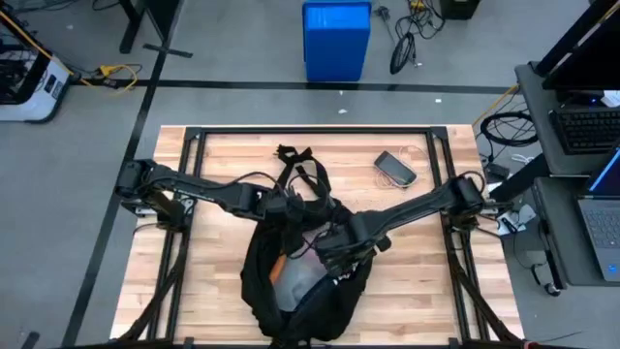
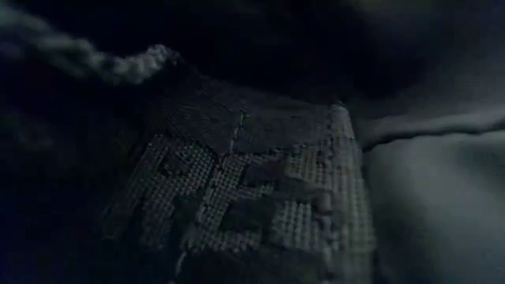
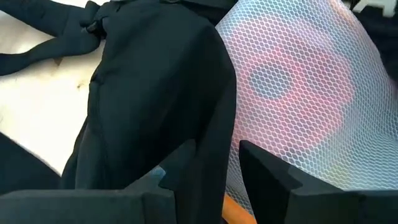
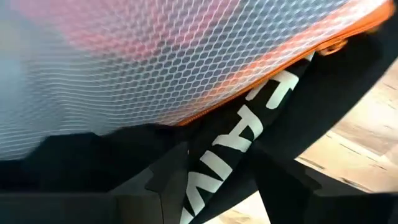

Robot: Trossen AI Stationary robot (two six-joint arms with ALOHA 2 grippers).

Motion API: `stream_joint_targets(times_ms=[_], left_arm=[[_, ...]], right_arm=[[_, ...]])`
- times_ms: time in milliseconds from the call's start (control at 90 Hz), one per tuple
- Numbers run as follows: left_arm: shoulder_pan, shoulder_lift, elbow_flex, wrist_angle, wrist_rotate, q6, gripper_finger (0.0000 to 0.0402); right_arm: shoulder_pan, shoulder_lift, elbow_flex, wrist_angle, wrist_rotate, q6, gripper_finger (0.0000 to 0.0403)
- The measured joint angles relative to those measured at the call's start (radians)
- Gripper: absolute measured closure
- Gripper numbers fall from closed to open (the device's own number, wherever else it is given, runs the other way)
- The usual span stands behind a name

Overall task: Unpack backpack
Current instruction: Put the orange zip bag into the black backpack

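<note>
The black backpack [image 1: 300, 291] lies in the table's near middle, its mouth open and its straps [image 1: 302, 170] trailing toward the far edge. Inside it shows a white mesh pouch [image 3: 298, 87] with orange trim [image 4: 261, 84] and something pink in it. My left gripper [image 1: 302, 215] is open over the opening's far-left edge, my right gripper [image 1: 334, 260] open over its right edge. The low view is filled by dark backpack fabric [image 2: 237, 189] close to the lens. My left gripper holds nothing; its two open fingers are over the backpack's black opening edge [image 3: 208, 143], right beside the mesh pouch. The fabric lies slack on the table. My right gripper holds nothing; its two open fingers are over the backpack's black panel with white lettering [image 4: 214, 168], just below the pouch's orange trim. The panel and the rest of the backpack lie on the table.
A dark, phone-like object [image 1: 395, 168] lies on the wood at the far right. Bare tabletop [image 1: 213, 281] lies left and right of the backpack. A blue bin [image 1: 336, 39] stands on the floor beyond the far edge; a desk with a laptop [image 1: 601, 213] is at the right.
</note>
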Motion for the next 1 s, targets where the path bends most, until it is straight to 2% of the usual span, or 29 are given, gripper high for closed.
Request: stream_joint_targets(times_ms=[267,389,456,500,622,744,922,1000], left_arm=[[-0.015,0.0,0.0,-0.007,0.0,-0.004,0.029],[-0.019,0.0,0.0,-0.008,-0.003,-0.003,0.029],[-0.02,0.0,0.0,-0.009,-0.003,-0.002,0.029],[-0.02,0.0,0.0,-0.012,-0.003,0.0,0.029],[-0.02,0.0,0.0,-0.016,0.003,0.004,0.029],[-0.021,0.0,0.0,-0.01,0.048,0.003,0.029],[-0.022,0.0,0.001,0.033,0.112,0.004,0.029],[-0.022,0.0,0.001,0.106,0.117,0.011,0.029]], right_arm=[[0.041,0.022,-0.013,-0.003,0.017,0.03,0.0257],[0.057,0.021,-0.047,-0.006,0.079,0.048,0.0324],[0.06,0.022,-0.086,0.036,0.092,0.046,0.0374],[0.06,0.022,-0.113,0.072,0.091,0.035,0.039],[0.06,0.022,-0.176,0.179,0.068,0.047,0.04],[0.074,0.014,-0.159,0.196,0.078,0.077,0.0402],[0.107,-0.047,-0.075,0.123,0.199,0.184,0.0403],[0.121,-0.073,-0.036,0.064,0.253,0.232,0.0403]])
